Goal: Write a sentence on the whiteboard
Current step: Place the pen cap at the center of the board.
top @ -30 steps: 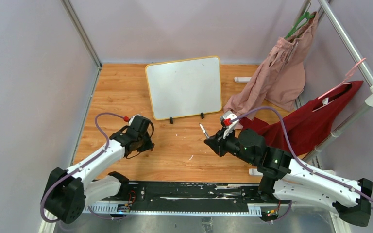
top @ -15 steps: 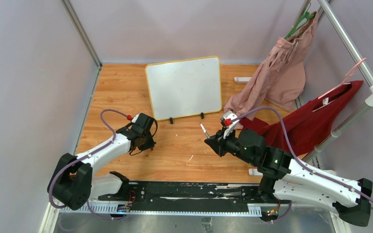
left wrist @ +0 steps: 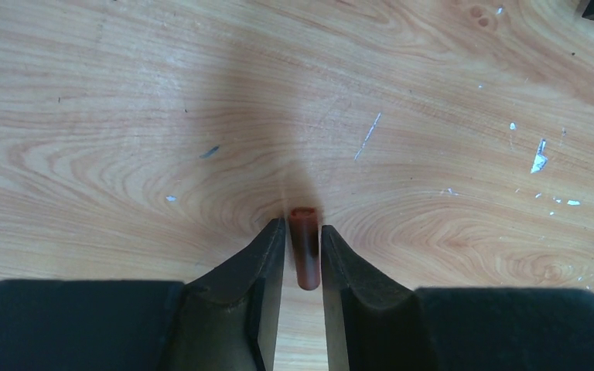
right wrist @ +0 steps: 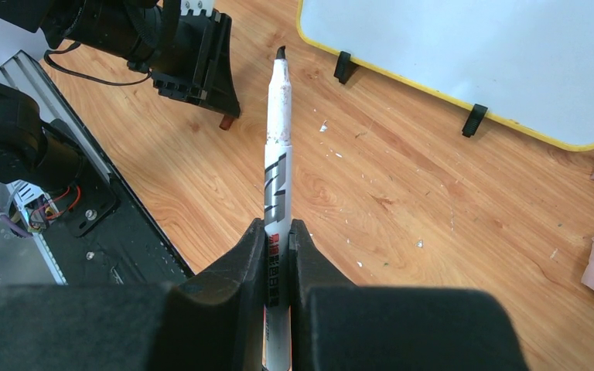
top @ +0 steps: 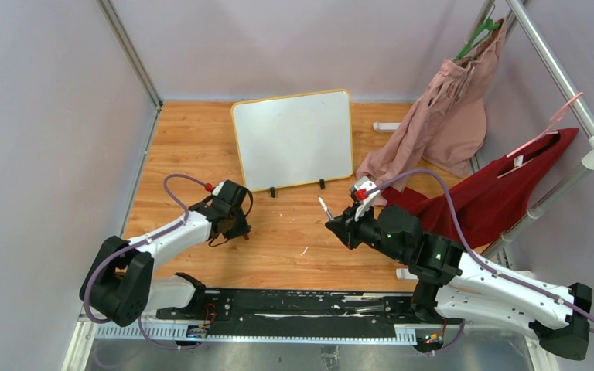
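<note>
The whiteboard (top: 294, 139) stands on two black feet at the back of the table, and its face is blank. It also shows in the right wrist view (right wrist: 472, 46). No sentence shows on it. My right gripper (top: 334, 226) (right wrist: 278, 228) is shut on a white marker (right wrist: 277, 147). The marker is uncapped and its dark tip points toward the board's lower left corner, well short of it. My left gripper (top: 234, 229) (left wrist: 303, 228) points down at the table left of the board. It is opening around a red-brown marker cap (left wrist: 305, 255) whose end is at the wood (right wrist: 227, 121).
A pink garment (top: 441, 116) and a red garment (top: 495, 193) hang from a metal rack (top: 557, 69) at the right. A small white piece (top: 387, 126) lies right of the board. A black rail (top: 302, 305) runs along the near edge. Grey walls close in the left and back.
My left arm has reached a little further right and forward, with the gripper low over the table. The right arm and marker have not moved.
</note>
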You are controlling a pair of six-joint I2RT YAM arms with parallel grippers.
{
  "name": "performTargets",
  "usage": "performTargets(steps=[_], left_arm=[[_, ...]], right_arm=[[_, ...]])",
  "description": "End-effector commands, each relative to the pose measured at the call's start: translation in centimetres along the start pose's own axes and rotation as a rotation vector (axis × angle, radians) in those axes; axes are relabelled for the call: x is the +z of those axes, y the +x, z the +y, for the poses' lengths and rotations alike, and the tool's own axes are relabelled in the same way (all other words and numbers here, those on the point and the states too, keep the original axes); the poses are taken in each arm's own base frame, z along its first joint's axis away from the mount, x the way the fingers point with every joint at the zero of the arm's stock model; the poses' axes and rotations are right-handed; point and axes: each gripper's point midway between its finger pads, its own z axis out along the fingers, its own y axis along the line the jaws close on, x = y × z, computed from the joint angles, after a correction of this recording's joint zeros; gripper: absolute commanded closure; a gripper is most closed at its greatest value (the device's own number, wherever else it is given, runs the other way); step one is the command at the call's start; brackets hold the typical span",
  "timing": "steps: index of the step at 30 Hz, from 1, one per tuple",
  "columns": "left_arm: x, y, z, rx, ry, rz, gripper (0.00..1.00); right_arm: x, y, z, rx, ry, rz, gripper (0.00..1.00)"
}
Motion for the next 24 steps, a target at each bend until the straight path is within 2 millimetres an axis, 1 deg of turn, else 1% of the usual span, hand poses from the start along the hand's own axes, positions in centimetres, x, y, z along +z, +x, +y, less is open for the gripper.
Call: performTargets(steps=[1,6,9,12,14,16,18,20,22,24], left_arm=[[0.4,0.3,-0.1,0.007,0.008,-0.002,0.71],[0.4,0.5,-0.1,0.004,0.012,0.002,0.69],[0.0,0.3,-0.2,-0.002,0.020,-0.005,0.68],[-0.8,-0.2,-0.5,-0.009,0.037,-0.025,0.65],[-1.8,-0.9,-0.8,-0.015,0.055,-0.049,0.61],[-2.9,-1.6,-1.2,-0.016,0.075,-0.071,0.58],[-4.5,-2.7,-1.5,-0.019,0.092,-0.107,0.53],[-6.7,-4.4,-2.3,-0.013,0.136,-0.169,0.47],[-9.2,-6.0,-3.3,0.010,0.203,-0.239,0.38],[-12.1,-7.2,-5.4,0.062,0.354,-0.308,0.33]], right_arm=[[-0.2,-0.4,-0.7,-0.016,0.031,-0.010,1.00],[-0.2,-0.3,-0.8,-0.019,0.034,-0.009,1.00],[-0.3,-0.3,-0.8,-0.019,0.034,-0.009,1.00],[-0.3,-0.4,-0.8,-0.019,0.033,-0.011,1.00],[-0.4,-0.5,-0.7,-0.018,0.029,-0.012,1.00],[-0.4,-0.6,-0.6,-0.020,0.025,-0.012,1.00],[-0.5,-0.9,-0.5,-0.020,0.021,-0.018,1.00],[-0.5,-1.1,-0.4,-0.024,0.014,-0.018,1.00],[-0.7,-1.6,-0.2,-0.033,0.007,-0.023,1.00],[-0.8,-2.0,0.1,-0.040,-0.006,-0.024,1.00]])
